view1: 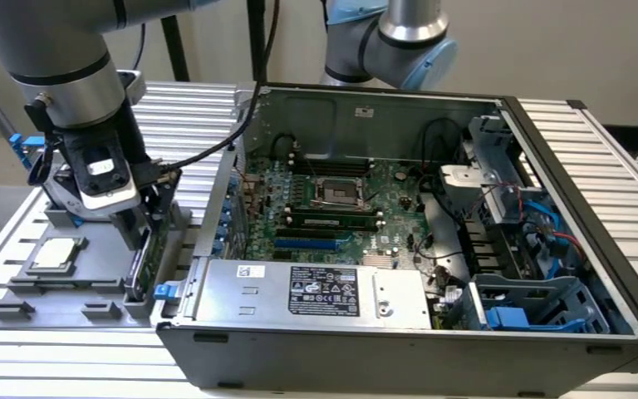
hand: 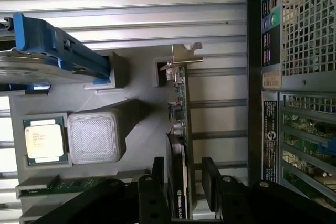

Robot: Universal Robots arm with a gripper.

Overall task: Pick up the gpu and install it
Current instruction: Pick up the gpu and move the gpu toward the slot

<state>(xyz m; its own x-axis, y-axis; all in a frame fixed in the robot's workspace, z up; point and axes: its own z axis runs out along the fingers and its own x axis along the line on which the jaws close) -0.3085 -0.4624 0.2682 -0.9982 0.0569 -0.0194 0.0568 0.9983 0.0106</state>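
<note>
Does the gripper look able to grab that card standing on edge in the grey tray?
Likely yes: the gripper straddles the gpu, its open jaws on either side, and nothing lies between them and the card.

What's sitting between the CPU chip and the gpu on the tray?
A raised gray block of the tray, right beside the CPU chip, then a bare strip of tray up to the gpu. The wrist view shows it.

Tool (hand: 184,165) open, straddling gpu (hand: 181,106) standing in grey tray (hand: 137,85).
</note>
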